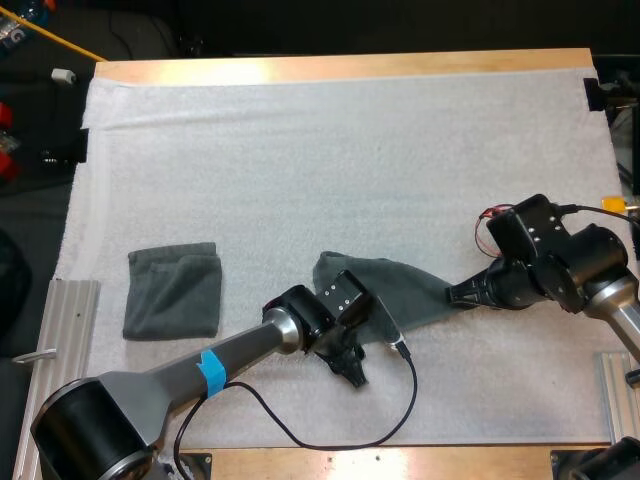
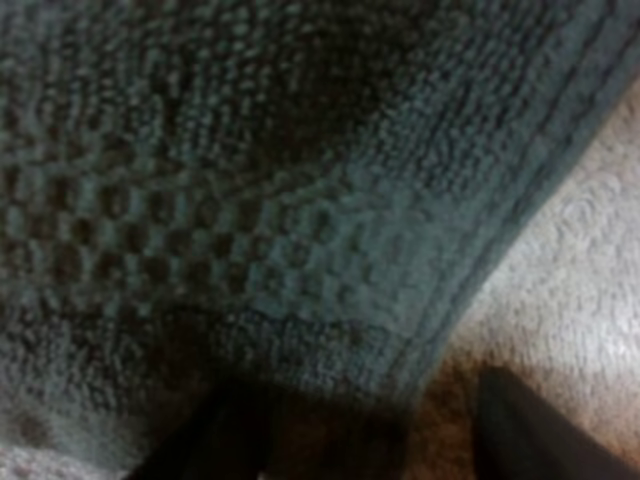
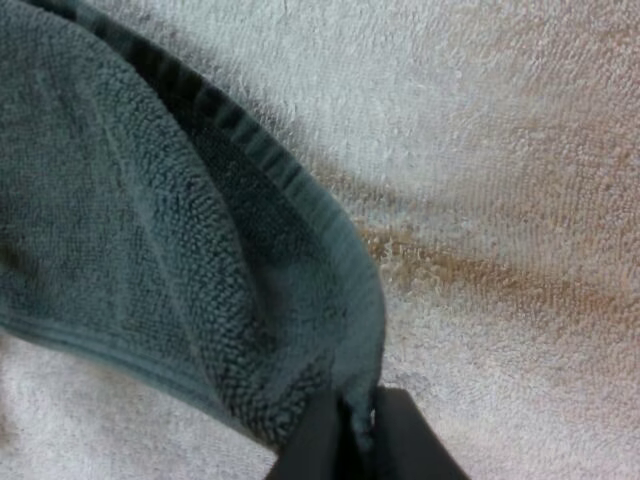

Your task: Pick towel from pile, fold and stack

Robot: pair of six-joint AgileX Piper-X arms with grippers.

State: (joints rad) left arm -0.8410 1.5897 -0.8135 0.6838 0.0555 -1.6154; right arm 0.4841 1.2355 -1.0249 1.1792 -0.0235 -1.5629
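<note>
The right gripper point(image 3: 350, 425) pinches only the corner hem of the dark grey-green terry towel point(image 1: 405, 288), so tugging may free it; whether the left gripper point(image 1: 352, 368) holds is unclear.

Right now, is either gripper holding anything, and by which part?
Right gripper pinches the loose towel by its hemmed corner. Left gripper is open at that towel's near edge, holding nothing.

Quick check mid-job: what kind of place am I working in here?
Most likely a robotics lab bench, not a home: a wooden table under a white mat, metal rails at its near corners, and my right gripper pinching a grey-green towel near a folded towel.
</note>
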